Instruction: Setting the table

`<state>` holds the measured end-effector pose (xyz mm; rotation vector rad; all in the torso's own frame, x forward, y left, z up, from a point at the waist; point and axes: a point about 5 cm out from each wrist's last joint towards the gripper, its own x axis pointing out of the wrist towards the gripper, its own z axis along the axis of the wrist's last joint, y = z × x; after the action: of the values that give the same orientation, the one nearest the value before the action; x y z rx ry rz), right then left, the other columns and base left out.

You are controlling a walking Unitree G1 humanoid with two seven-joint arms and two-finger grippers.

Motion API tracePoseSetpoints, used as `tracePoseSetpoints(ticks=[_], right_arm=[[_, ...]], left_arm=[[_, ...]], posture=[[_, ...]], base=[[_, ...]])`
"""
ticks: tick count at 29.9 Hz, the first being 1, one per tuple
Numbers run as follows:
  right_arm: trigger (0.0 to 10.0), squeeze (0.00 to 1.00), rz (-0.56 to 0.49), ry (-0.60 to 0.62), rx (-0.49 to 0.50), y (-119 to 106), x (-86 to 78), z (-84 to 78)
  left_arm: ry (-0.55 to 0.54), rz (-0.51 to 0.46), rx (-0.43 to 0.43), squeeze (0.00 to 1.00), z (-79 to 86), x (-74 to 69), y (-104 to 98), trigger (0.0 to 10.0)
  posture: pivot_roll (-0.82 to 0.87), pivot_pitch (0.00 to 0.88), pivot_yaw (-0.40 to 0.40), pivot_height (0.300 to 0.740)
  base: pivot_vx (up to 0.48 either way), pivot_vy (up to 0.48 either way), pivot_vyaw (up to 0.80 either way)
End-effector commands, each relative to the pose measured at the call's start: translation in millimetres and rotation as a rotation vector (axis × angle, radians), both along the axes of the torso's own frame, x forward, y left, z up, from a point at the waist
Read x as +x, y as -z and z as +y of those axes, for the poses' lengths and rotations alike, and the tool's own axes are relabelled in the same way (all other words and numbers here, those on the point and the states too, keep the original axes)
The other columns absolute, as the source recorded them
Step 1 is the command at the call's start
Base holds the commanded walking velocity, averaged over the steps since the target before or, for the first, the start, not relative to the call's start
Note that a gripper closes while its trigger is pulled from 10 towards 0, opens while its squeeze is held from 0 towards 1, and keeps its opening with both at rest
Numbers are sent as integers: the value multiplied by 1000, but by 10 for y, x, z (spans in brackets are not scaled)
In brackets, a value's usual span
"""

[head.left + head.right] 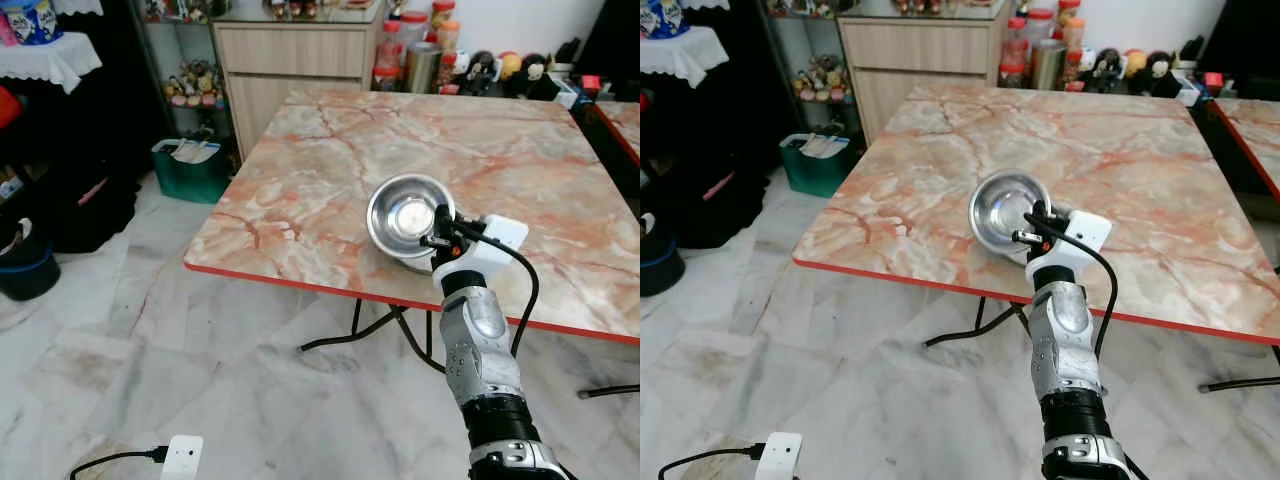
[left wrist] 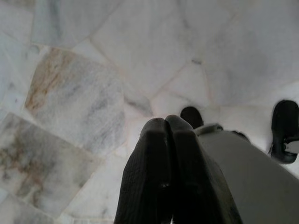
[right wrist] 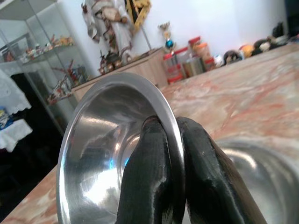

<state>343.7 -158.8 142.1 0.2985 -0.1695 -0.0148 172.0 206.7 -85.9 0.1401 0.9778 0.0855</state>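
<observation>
A shiny steel bowl (image 1: 405, 215) is tilted on edge above the near part of the pink marble table (image 1: 330, 160). My right gripper (image 1: 441, 224) is shut on the bowl's rim; in the right wrist view one finger (image 3: 145, 158) is inside the bowl (image 3: 103, 140) and the other outside. A second steel bowl (image 3: 252, 161) rests on the table just under the held one (image 1: 405, 263). My left gripper (image 2: 167, 123) hangs idle over the pale floor, its fingers pressed together on nothing.
A wooden cabinet (image 1: 295, 60) and jars (image 1: 410, 40) stand behind the table. A green bin (image 1: 190, 170) and a dark bin (image 1: 25, 265) sit on the floor at left. The white box (image 1: 182, 455) low in the head view is the housing of my left gripper. Another table (image 1: 625, 120) adjoins at right.
</observation>
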Motion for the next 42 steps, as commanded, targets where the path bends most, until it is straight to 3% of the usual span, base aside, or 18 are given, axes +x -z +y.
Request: tracePoseSetpoints(ticks=[1, 42], right_arm=[[10000, 0, -5, -6, -11, -19, 20, 29], [10000, 0, -29, -29, -24, -77, 50, 117]], left_arm=[[-18, 10, 4, 0, 30, -29, 10, 10000], [-21, 18, 9, 0, 29, -69, 27, 10000]], posture=[[-102, 0, 12, 740], [-93, 21, 6, 740]], base=[[0, 0, 0], [256, 0, -35]])
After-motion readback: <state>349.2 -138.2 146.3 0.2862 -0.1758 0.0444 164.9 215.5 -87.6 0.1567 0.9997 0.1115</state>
